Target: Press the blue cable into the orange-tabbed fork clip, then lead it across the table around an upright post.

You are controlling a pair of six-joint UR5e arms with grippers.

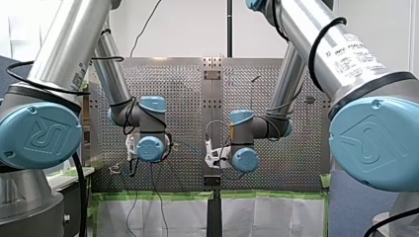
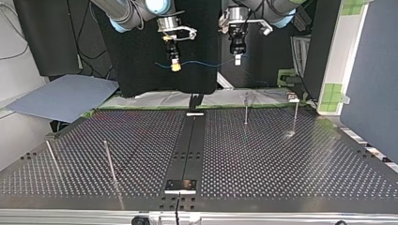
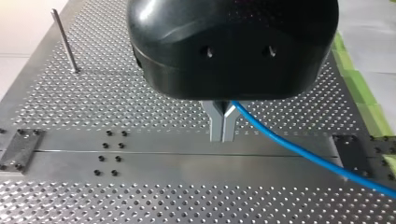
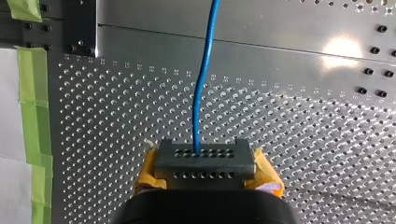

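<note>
The blue cable (image 2: 202,62) hangs in a shallow sag between my two grippers, high above the far end of the perforated table (image 2: 281,159). My left gripper (image 3: 222,138), black with metal fingers, is shut on the cable (image 3: 299,149), which trails off to one side over the table. My right gripper (image 4: 204,161), with yellow pads, is shut on the cable (image 4: 201,88), which runs straight ahead from it. In the top view my right gripper (image 2: 175,65) is at the left and my left gripper (image 2: 238,58) at the right. A small fixture (image 2: 293,98) at the far right edge may be the clip.
Thin upright posts stand on the table: two at the far right (image 2: 245,110) (image 2: 295,117) and two at the near left (image 2: 110,161) (image 2: 51,157). A dark strip (image 2: 190,145) runs down the table's middle. Green tape (image 4: 32,121) lines the far edge.
</note>
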